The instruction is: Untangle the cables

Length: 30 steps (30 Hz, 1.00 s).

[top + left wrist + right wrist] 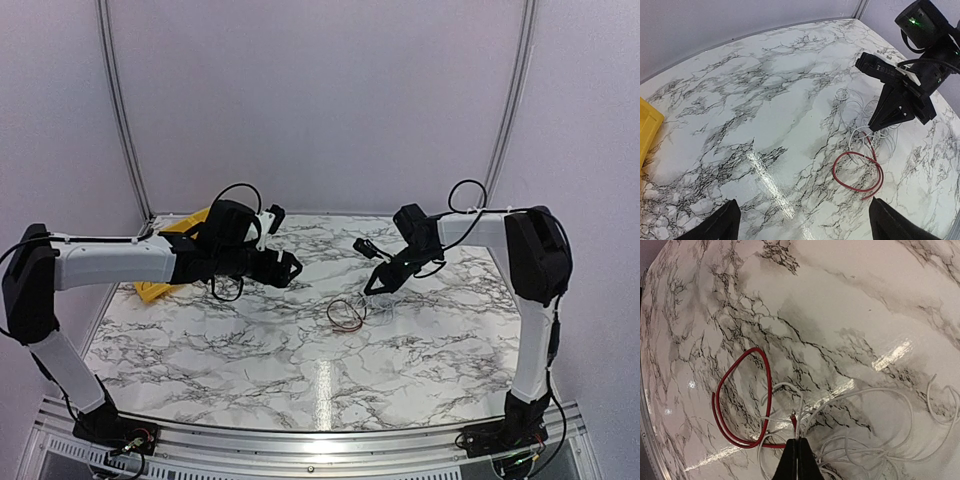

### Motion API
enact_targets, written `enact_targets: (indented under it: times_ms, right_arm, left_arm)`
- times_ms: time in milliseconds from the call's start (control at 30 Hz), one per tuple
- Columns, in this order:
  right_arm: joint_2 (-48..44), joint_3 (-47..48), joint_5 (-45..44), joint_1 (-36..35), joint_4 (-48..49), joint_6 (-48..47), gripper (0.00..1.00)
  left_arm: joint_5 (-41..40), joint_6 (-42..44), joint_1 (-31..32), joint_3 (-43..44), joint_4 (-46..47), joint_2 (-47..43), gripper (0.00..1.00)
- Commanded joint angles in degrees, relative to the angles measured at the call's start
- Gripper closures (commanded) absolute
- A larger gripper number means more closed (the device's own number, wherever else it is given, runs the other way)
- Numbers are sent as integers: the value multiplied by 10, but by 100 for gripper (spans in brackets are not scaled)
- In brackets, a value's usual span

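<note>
At closed tip of right tool point(798, 450), cables point(715, 405) pinched, on marble table point(865, 290)

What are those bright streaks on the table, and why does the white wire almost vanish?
Top external view: glare streaks the glossy table. Left wrist view: the red cable stands out, while the white cable fades into the marble veining. Right wrist view: close up, both show clearly.

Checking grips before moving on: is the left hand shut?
No, the left hand has its fingers spread wide, with the red wire lying farther ahead.
</note>
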State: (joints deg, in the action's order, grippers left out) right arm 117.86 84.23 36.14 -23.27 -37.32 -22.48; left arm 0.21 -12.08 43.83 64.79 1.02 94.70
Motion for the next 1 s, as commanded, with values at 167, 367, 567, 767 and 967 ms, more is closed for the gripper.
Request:
enact_targets:
  times_ms: [167,367,567,767,967]
  right_arm:
    - [-91,0,72,-5,-1,-10,100]
    - [-167,3,122,-5,-23,-8,100]
    - [-207,40,157,-5,-56,1,100]
    - [-237,79,167,-17,-68,1,100]
    - [-279,49,182,-30,-47,8,100]
  left_arm:
    - [47,45,20,-32,73,-21,9]
    - [60,68,61,-47,125,-17,11]
    - [39,47,107,-52,232,-22,12]
    - [-30,29,146,-40,373,29,10]
    - [-5,6,162,-33,440,58,20]
